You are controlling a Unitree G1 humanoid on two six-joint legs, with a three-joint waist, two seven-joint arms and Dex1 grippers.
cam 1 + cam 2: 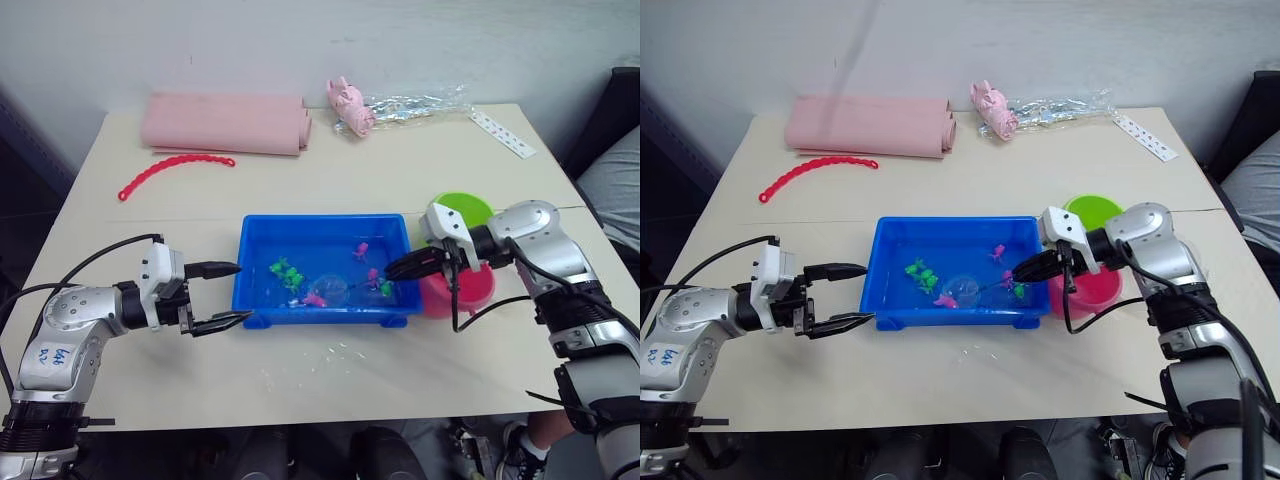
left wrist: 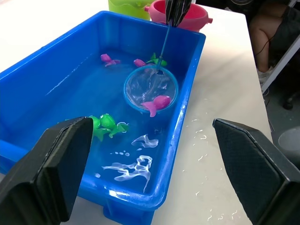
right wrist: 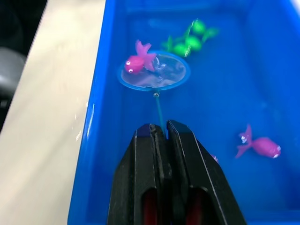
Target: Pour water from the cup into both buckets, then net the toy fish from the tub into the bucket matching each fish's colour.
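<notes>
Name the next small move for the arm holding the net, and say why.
Probably lift the net straight up: the right gripper is shut on its handle, and a pink fish sits on the ring's edge in the tub, likely ready to scoop.

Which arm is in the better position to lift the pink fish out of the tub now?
Right. The right gripper is shut on the net, whose ring lies at a pink fish. The left gripper is open beside the tub.

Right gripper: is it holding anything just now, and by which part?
Yes: the right gripper is shut on the net, pinching the end of its thin handle, with the ring down in the tub. The left gripper is open, holding nothing.
</notes>
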